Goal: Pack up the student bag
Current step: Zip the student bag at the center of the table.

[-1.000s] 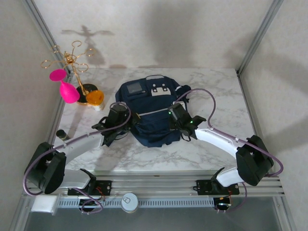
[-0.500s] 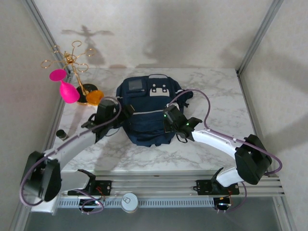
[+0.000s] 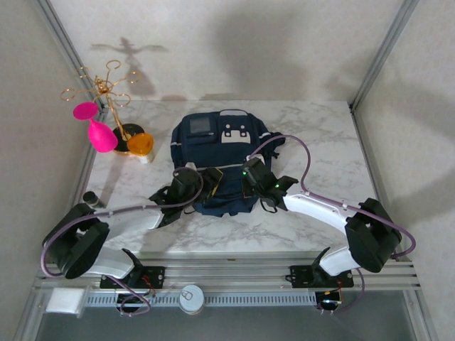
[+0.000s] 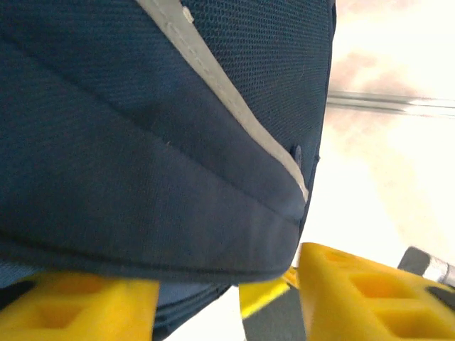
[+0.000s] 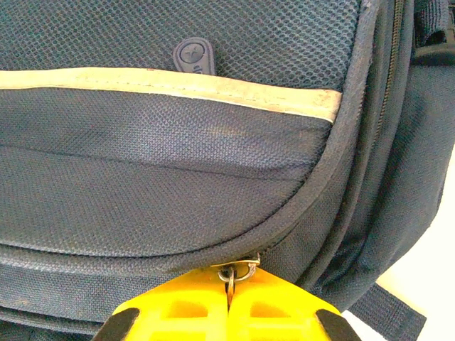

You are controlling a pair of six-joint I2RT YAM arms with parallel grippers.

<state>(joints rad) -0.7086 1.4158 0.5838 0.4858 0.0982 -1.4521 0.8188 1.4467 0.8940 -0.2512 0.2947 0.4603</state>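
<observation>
We note the student bag [image 3: 213, 153] flat on the bench [image 3: 320, 142], pocket looking zipped; right fingers [image 5: 213, 298] pinched shut on the zip ring [image 5: 234, 271]; left fingers [image 4: 362, 291] spread wide astride the bag's near edge. We judge packing barely begun: opening first, nothing loaded.

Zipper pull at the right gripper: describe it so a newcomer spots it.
On the marble table, find the navy student bag, then the curved seam of its front pocket below the pale stripe. The zipper pull is the small metal ring there, pinched by the right gripper; the dark oval tab above the stripe is not metal.
</observation>
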